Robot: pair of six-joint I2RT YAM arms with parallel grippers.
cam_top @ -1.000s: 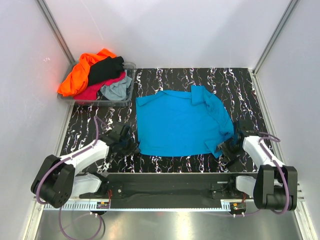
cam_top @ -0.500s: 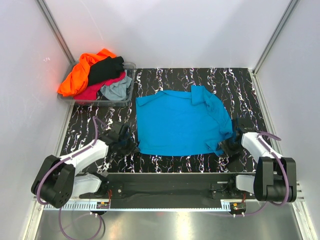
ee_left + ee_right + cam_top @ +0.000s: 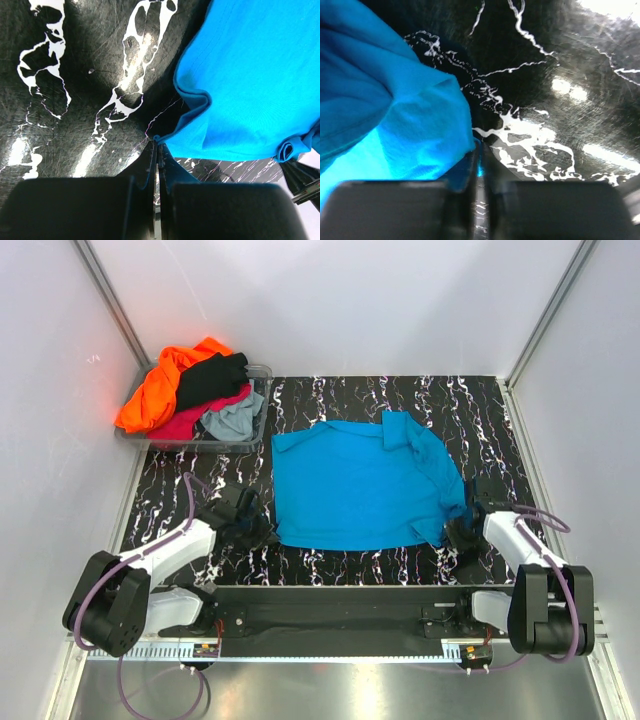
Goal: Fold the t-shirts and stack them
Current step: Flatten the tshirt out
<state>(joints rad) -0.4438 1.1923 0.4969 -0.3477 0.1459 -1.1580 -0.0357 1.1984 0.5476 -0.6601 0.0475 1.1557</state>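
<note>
The left hand (image 3: pixel 157 146) and right hand (image 3: pixel 480 155) are closed narrowly on a near hem corner and the near sleeve of the turquoise t-shirt (image 3: pixel 355 485), probably to lift that side for folding.

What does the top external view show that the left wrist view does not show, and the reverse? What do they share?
Only the top external view: the clear bin heaped with other t-shirts, at the far left of the table. Only the left wrist view: the left gripper shut, pinching the turquoise t-shirt at a corner of its edge. Both: that t-shirt spread on the black marbled table.
</note>
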